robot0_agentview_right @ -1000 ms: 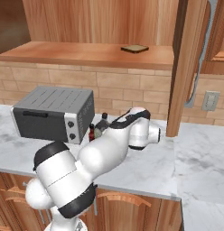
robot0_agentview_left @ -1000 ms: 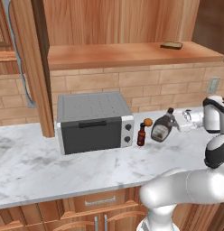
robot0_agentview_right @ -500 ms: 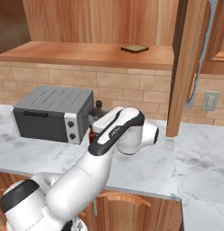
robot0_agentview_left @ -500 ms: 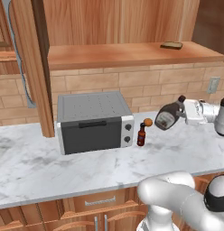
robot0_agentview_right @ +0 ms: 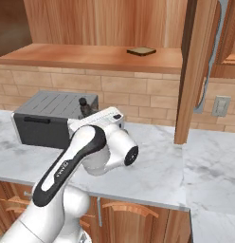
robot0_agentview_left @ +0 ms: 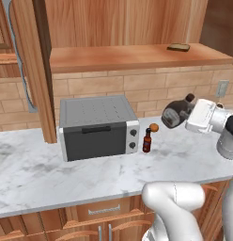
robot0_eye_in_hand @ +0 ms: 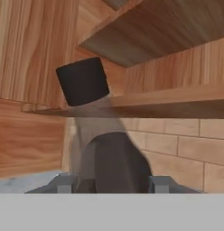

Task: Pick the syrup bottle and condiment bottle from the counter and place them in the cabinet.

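My gripper (robot0_agentview_left: pixel 186 114) is shut on the syrup bottle (robot0_agentview_left: pixel 172 114), a dark, broad bottle held tilted in the air above the right part of the counter (robot0_agentview_left: pixel 90 174). From the hand, its body (robot0_eye_in_hand: pixel 109 153) sits between the fingers and its dark cap points toward the cabinet shelf (robot0_eye_in_hand: pixel 177 101). The bottle's top (robot0_agentview_right: pixel 83 103) peeks over my arm. The condiment bottle (robot0_agentview_left: pixel 147 140), small and dark red, stands on the counter by the toaster oven's right side, left of and below the gripper. The cabinet shelf (robot0_agentview_left: pixel 137 57) runs above the brick wall.
A grey toaster oven (robot0_agentview_left: pixel 97 127) stands on the counter at left of centre. A small orange ball (robot0_agentview_left: pixel 154 127) sits just behind the condiment bottle. A flat brown item (robot0_agentview_left: pixel 178 47) lies on the shelf's right end. A wooden post (robot0_agentview_left: pixel 41 70) rises at the left.
The syrup bottle has risen higher above the counter in the gripper. The arm has swung, its hand now reaching in from the right. The condiment bottle stays put.
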Motion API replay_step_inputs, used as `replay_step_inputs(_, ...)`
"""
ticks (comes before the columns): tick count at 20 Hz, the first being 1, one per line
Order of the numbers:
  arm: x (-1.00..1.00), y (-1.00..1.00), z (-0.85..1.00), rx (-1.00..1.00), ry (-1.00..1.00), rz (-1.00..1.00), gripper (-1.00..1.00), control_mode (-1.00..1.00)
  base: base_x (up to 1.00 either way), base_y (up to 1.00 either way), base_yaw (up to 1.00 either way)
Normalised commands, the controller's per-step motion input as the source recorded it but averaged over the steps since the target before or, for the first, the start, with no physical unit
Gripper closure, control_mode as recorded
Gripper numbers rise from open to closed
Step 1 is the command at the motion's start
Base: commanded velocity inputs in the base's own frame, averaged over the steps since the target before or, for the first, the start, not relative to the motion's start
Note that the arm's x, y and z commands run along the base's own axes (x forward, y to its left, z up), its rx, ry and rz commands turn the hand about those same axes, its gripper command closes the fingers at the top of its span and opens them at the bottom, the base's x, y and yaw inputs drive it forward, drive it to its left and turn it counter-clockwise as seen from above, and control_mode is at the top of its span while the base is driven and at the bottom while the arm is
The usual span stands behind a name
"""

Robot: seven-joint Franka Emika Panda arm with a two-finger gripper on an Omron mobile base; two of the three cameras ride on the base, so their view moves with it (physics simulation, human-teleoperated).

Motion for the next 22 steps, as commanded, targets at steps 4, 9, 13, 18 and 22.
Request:
replay_step_inputs(4, -0.29, 0.32, 0.88, -0.01, -0.06, -0.3, 1.0, -1.0, 0.0, 0.0, 0.0)
replay_step_inputs(9, -0.28, 0.19, 0.98, -0.01, 0.0, -0.27, 1.0, -1.0, 0.0, 0.0, 0.0)
replay_step_inputs(13, -0.3, 0.05, 1.0, -0.01, 0.0, -0.22, 1.0, -1.0, 0.0, 0.0, 0.0)
replay_step_inputs(18, -0.14, 0.07, 0.87, -0.04, 0.01, -0.16, 1.0, -1.0, 0.0, 0.0, 0.0)
replay_step_inputs(22, 0.0, 0.12, 0.71, -0.09, 0.09, -0.09, 1.0, -1.0, 0.0, 0.0, 0.0)
